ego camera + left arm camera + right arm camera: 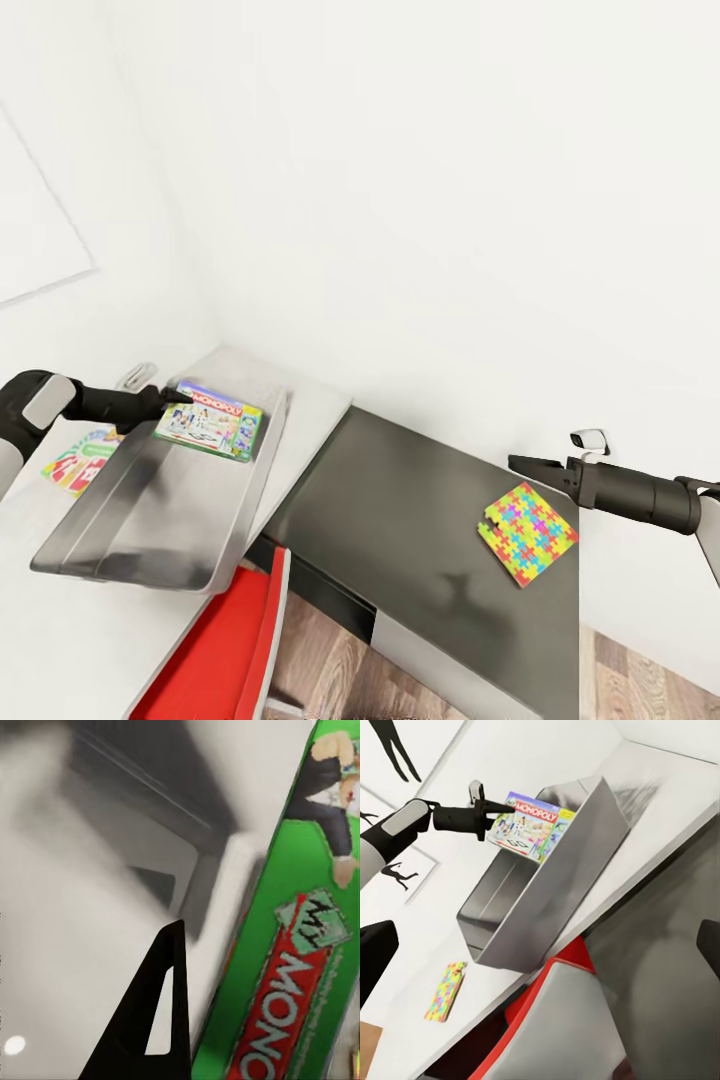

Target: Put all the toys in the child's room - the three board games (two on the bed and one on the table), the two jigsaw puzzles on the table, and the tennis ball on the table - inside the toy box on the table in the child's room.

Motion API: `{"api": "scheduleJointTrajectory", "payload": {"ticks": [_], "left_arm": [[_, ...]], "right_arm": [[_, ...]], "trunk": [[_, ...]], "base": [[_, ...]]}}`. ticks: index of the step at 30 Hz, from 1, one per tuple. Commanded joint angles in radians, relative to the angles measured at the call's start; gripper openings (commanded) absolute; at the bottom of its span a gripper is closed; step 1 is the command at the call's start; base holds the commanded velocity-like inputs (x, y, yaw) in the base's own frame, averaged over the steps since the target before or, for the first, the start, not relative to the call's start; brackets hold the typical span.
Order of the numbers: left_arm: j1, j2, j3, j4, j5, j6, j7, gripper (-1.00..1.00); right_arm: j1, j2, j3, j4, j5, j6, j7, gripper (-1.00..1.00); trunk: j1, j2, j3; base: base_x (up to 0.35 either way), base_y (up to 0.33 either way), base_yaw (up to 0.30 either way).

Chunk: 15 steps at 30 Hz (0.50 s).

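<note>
— Head view? 
— Left claw (172, 398) grips the Monopoly board game (211, 419) over the toy box (150, 510) on the pale surface (60, 630). A jigsaw puzzle (527, 533) lies near the right claw (528, 464), whose opening I cannot tell. 
— Right wrist view? 
— Another puzzle (445, 991) beside the box.

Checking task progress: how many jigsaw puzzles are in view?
2. One jigsaw puzzle lies on the dark grey surface by the right gripper; the other puzzle lies on the pale table top beside the toy box. More may be hidden.
</note>
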Motion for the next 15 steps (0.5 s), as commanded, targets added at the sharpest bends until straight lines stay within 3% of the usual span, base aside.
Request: {"api": "scheduleJointTrajectory", "payload": {"ticks": [1, 15], "left_arm": [[-0.002, 0.001, 0.002, 0.0, -0.01, -0.001, -0.008, -1.0], [-0.021, 0.003, 0.026, -0.001, -0.015, -0.002, -0.007, -1.0]], "right_arm": [[-0.001, 0.0, -0.001, 0.0, 0.002, 0.004, 0.004, 1.0], [0.0, 0.002, -0.002, 0.0, 0.002, 0.004, 0.004, 1.0]], "trunk": [[0.001, -0.002, -0.003], [0.001, -0.002, -0.008]], "base": [[0.0, 0.0, 0.0], [0.0, 0.0, 0.0]]}}
